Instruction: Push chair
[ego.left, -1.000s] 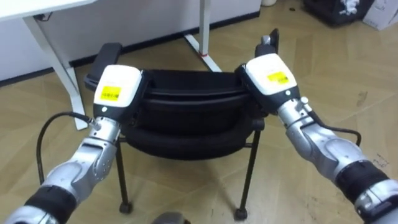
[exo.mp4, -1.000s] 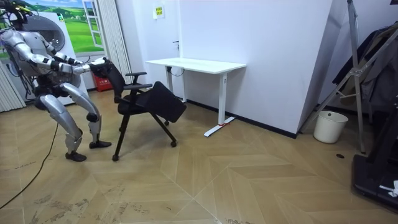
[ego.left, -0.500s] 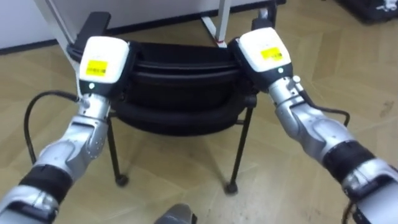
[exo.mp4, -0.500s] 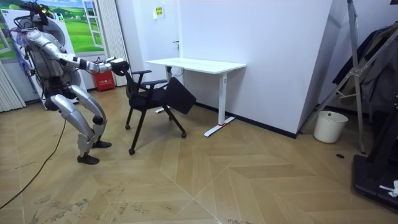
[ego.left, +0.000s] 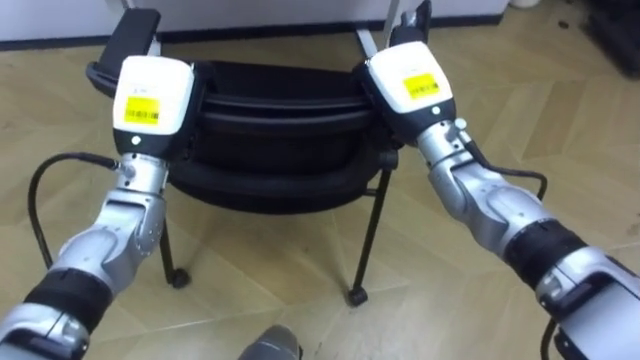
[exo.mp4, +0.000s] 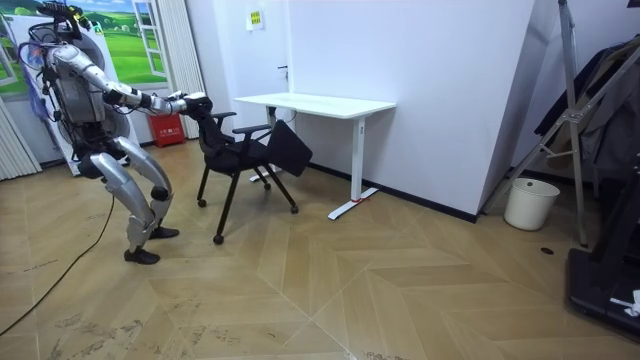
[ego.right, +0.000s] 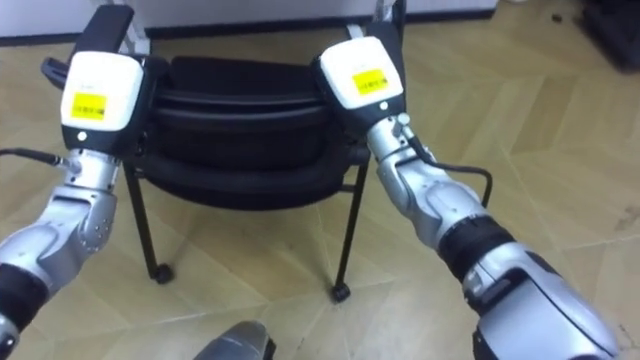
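A black chair (ego.left: 280, 110) with armrests and castors stands just in front of me, its backrest toward me. My left hand (ego.left: 152, 95) lies against the left end of the backrest's top edge. At the right end rests my right hand (ego.left: 405, 85). Both hands show their white backs, and the chair (ego.right: 240, 110) hides what lies beyond them. In the room view I stand in a stride behind the chair (exo.mp4: 245, 155) with both arms stretched out to it. The chair's front points at the white desk (exo.mp4: 315, 103).
The desk's white foot (ego.left: 372, 45) lies on the wood floor just beyond the chair. A white bin (exo.mp4: 525, 203) and a dark rack (exo.mp4: 590, 130) stand far off at the room view's right. A red object (exo.mp4: 168, 130) sits behind me by the curtain.
I have stepped forward and the chair has rolled toward the white desk, with both hands staying on its backrest. The eye view has shifted with my walk.
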